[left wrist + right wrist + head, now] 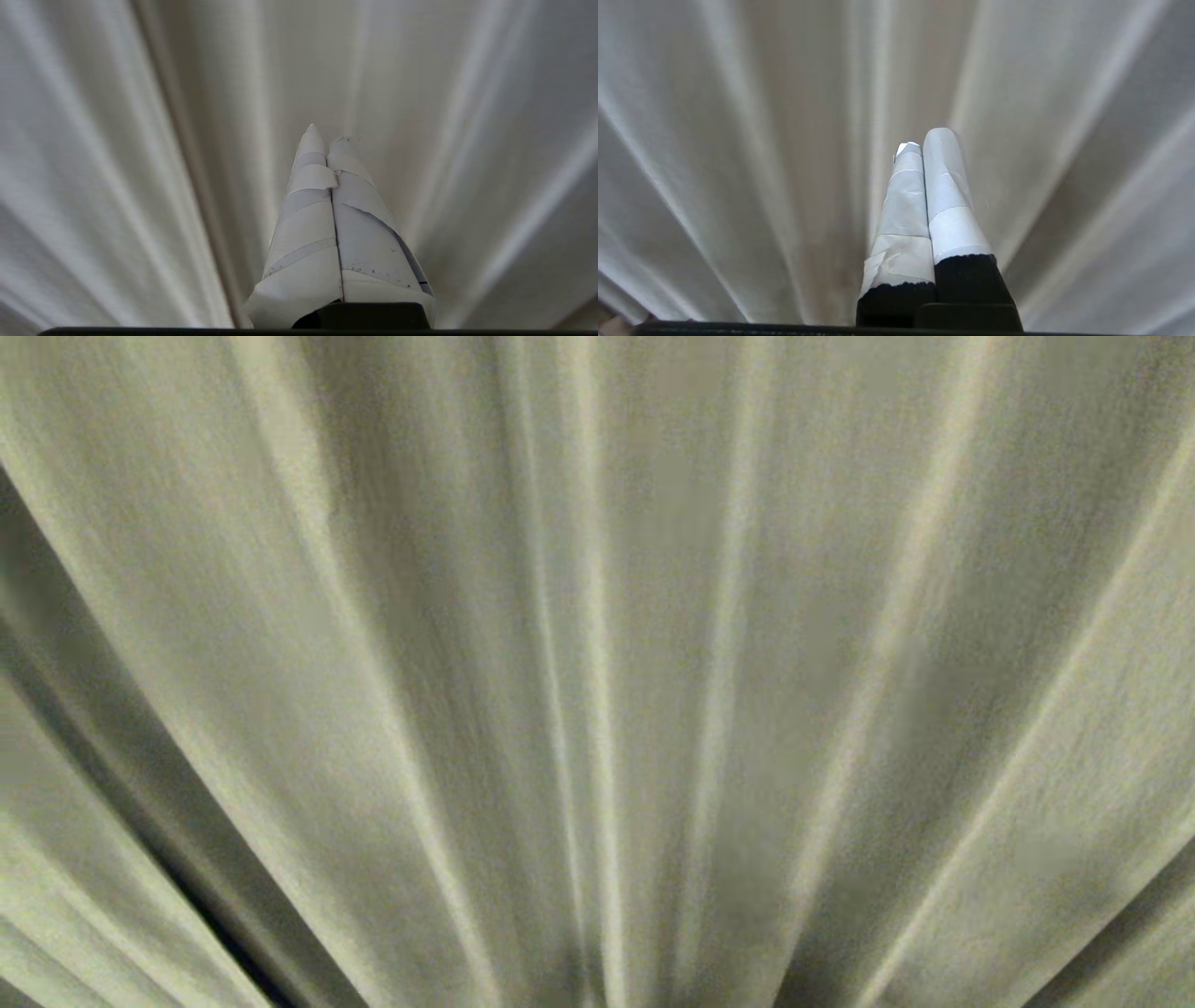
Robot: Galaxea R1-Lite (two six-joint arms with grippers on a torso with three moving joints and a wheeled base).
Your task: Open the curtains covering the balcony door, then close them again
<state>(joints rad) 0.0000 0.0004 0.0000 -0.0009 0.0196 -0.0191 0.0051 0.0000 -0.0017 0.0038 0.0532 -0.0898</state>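
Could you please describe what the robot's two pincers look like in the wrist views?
The left pincer has two tapered fingers wrapped entirely in overlapping white tape, scuffed and peeling in places, on a black base. The right pincer has black fingers taped white only over their outer part, with ragged tape edges.

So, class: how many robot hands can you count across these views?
2. The left hand is shut in front of the curtains; the right hand is likewise shut. Neither shows in the head view.
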